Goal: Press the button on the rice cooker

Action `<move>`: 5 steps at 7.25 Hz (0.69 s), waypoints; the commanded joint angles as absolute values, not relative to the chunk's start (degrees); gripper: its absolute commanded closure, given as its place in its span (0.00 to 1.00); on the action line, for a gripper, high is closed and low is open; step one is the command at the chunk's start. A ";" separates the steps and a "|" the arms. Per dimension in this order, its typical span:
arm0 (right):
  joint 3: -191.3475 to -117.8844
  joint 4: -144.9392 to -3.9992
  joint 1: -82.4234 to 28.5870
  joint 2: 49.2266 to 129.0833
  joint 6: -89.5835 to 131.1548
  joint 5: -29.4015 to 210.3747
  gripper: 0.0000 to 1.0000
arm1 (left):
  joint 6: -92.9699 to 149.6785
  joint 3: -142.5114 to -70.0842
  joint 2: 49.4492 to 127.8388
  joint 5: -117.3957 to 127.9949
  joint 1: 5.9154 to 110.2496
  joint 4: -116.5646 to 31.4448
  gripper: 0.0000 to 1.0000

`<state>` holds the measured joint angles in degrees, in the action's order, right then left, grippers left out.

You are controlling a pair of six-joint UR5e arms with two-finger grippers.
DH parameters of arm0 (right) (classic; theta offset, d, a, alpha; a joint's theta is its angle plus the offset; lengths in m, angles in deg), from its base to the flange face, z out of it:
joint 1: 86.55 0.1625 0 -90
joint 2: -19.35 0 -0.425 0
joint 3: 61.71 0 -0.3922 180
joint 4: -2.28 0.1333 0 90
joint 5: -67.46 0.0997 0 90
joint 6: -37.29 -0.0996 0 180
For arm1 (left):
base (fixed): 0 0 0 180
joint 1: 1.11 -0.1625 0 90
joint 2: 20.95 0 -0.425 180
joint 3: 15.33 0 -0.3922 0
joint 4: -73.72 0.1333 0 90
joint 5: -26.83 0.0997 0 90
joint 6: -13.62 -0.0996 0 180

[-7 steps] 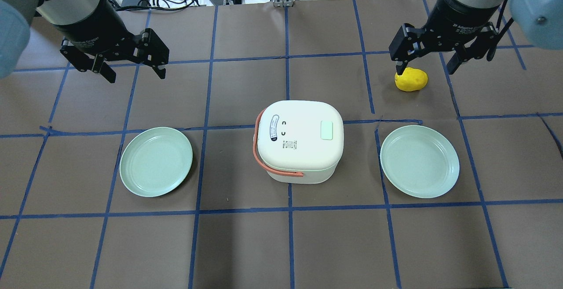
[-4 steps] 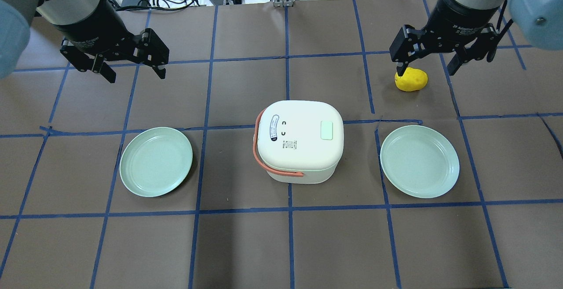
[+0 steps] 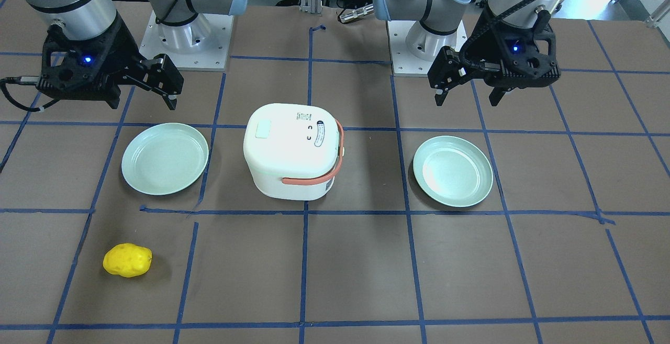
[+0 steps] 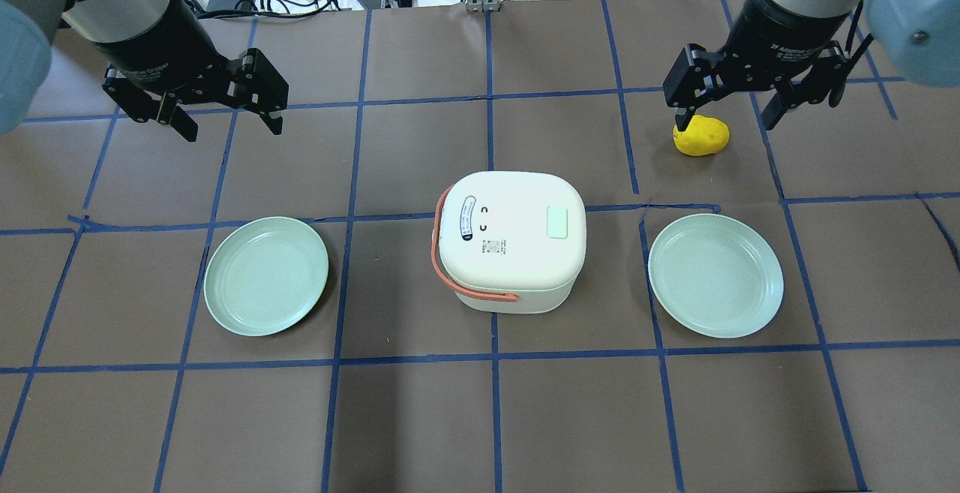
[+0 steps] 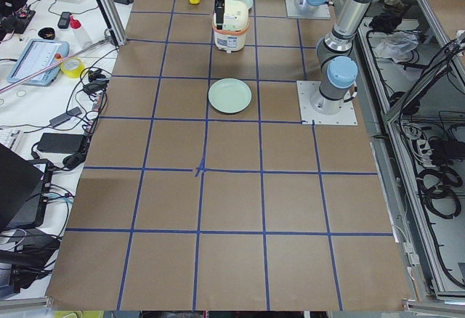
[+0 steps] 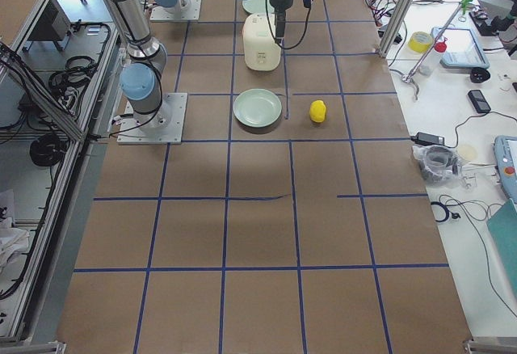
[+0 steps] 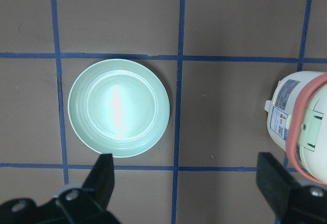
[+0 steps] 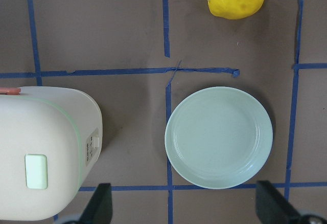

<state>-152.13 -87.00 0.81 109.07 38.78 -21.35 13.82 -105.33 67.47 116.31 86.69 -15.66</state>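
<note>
The white rice cooker point(image 4: 510, 241) with its salmon-orange handle stands closed at the table's middle. It also shows in the front view point(image 3: 290, 150). The mint-green button point(image 4: 557, 221) sits on the lid's right edge and shows in the right wrist view point(image 8: 36, 171). My left gripper point(image 4: 231, 129) hangs open and empty at the far left, high above the table. My right gripper point(image 4: 725, 121) hangs open and empty at the far right, high above the right plate. Neither gripper touches the cooker.
A pale green plate point(image 4: 266, 275) lies left of the cooker, and another plate point(image 4: 716, 275) lies right of it. The potato lies beyond the right plate. Cables and tools lie past the table's far edge.
The right arm has shifted very slightly. The left arm, cooker, plates and potato have not moved.
</note>
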 commanded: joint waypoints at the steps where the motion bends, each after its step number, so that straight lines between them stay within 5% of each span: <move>1: -152.15 -87.11 0.81 109.08 38.78 -21.39 0.00 | 13.89 -105.33 67.47 116.31 86.69 -15.67 0.00; 4: -152.32 -87.28 0.81 109.08 38.69 -21.39 0.00 | 13.80 -105.33 67.47 116.31 86.69 -15.67 0.00; 5: -152.32 -87.81 0.90 108.91 38.69 -21.31 0.11 | 13.80 -105.33 67.47 116.31 86.69 -15.67 0.00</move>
<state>-152.32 -87.35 0.84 109.02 38.70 -21.39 13.82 -105.33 67.47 116.30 86.69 -15.67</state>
